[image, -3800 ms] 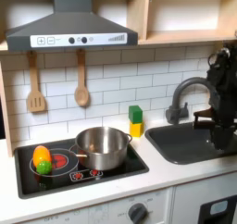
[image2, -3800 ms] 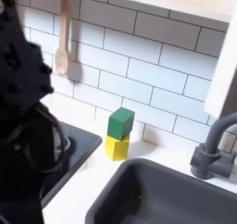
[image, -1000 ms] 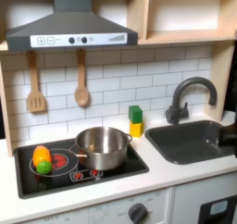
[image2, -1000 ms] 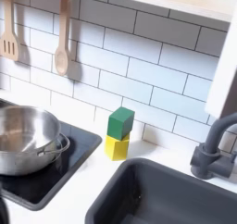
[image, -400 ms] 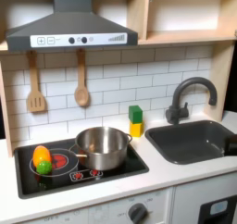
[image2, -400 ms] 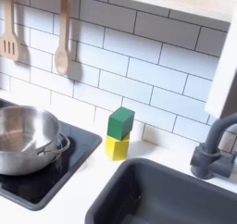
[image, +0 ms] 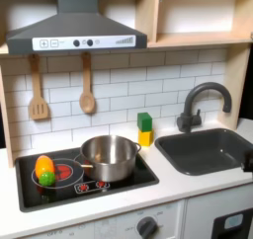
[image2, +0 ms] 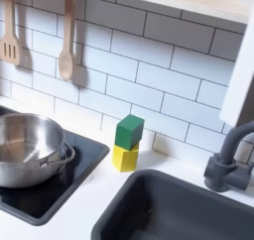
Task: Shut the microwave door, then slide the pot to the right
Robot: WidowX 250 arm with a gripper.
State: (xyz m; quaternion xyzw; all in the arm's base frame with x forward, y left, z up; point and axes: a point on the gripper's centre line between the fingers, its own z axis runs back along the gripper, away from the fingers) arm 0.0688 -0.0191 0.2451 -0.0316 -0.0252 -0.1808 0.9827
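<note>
White countertop (image: 168, 189) runs across the front of a toy kitchen, with a black hob (image: 140, 174) set into it. On the hob's burner at 3 o'clock sits the pot (image: 109, 156). At the pot's 9 o'clock a toy fruit (image: 44, 169) stands on the other burner.

The pot looks light, rigid and slick, so it should slide easily. Its rim or the short side handle (image2: 60, 157) is the likely hold.

At the pot's 3 o'clock lie bare counter, then the dark sink (image: 203, 150) and faucet (image: 203, 98). At 1 o'clock a green block (image: 144, 120) tops a yellow one.

Behind, a spatula (image: 39, 93) and a wooden spoon (image: 87, 85) hang on white tile.

A white panel (image2: 241, 80) may be the microwave door. How the gripper's jaws stand cannot be told.
</note>
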